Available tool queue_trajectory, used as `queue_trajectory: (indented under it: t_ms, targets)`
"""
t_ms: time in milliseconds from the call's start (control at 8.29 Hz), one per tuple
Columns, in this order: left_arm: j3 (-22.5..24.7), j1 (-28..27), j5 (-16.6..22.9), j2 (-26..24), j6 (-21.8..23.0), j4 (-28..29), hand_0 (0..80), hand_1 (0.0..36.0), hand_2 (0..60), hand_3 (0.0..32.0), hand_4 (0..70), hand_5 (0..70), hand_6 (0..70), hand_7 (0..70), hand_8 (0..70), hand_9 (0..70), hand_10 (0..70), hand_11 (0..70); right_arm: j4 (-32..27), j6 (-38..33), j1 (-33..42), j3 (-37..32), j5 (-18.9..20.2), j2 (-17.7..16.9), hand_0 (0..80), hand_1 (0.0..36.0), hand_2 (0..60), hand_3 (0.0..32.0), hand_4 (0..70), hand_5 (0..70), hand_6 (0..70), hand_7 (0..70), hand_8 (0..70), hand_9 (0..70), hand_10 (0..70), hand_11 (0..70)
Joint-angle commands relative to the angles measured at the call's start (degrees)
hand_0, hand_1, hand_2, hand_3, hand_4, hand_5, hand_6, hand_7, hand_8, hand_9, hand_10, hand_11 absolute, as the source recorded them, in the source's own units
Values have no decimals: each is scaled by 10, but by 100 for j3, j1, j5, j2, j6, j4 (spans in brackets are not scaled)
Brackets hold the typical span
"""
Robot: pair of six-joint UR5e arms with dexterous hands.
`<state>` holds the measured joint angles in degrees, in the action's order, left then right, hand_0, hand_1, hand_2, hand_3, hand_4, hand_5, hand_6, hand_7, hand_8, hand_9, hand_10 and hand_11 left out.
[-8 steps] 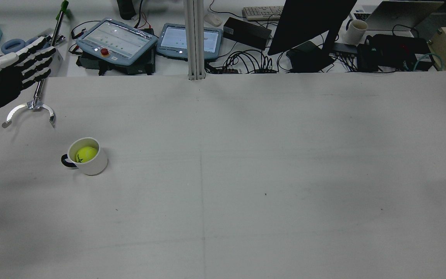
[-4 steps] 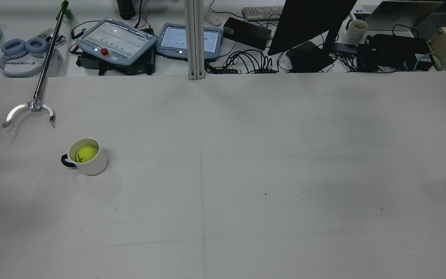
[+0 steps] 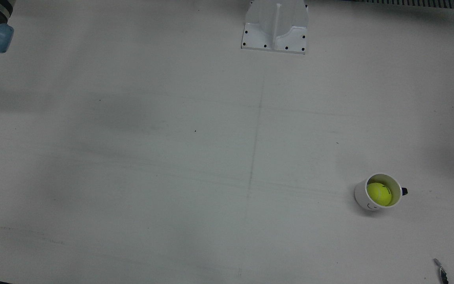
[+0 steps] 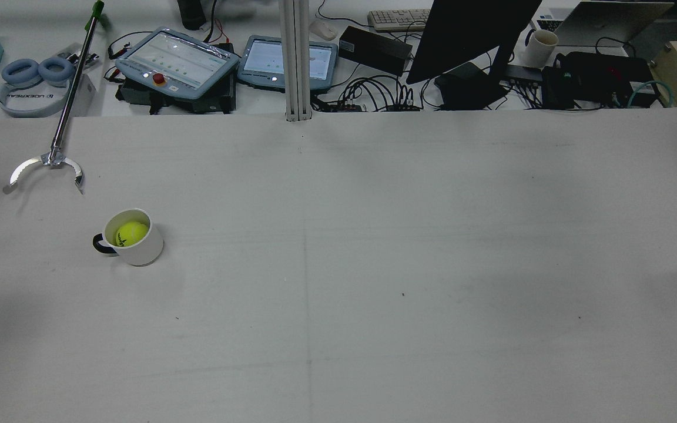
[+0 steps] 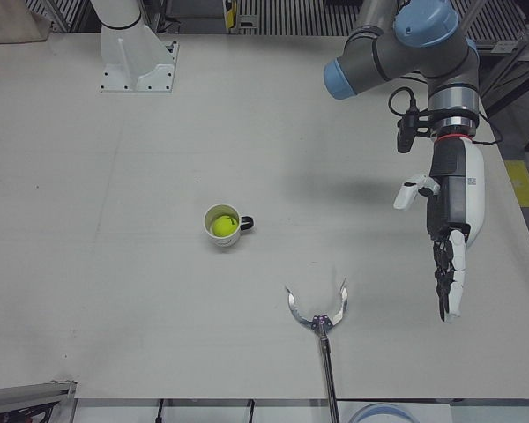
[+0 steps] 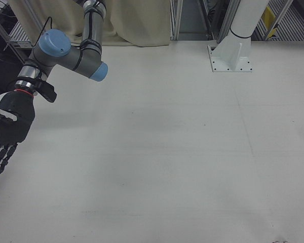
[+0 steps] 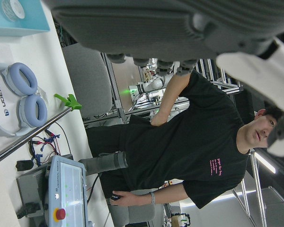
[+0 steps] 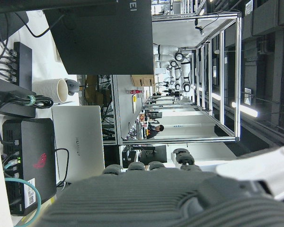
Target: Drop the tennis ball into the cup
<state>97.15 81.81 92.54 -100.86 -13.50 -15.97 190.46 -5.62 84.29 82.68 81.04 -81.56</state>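
Now both hands empty, fingers spread & pointing nearly level: left hand (image 5: 448, 236), right hand (image 6: 6, 132), off table edges.

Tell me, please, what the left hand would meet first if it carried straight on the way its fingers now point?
In the left-front view the left hand is open, fingers pointing nearly level. Going straight on, it would probably meet nothing on the table, passing above it. The grabber tool and the cup appear well off to the side.

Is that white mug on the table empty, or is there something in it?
Not empty. The white mug stands upright with a yellow tennis ball inside, seen through its open top in the front, rear and left-front views.
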Motion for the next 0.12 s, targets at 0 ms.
queue_trajectory:
  t_ms: [0]
  targets:
    - [146, 54, 9, 5, -4, 129, 800, 360, 344, 0, 0, 143, 4, 85, 0, 3, 14, 83, 0, 0, 0, -6, 0, 0, 0, 0, 0, 0, 0, 0, 0, 0, 0, 0, 0, 0]
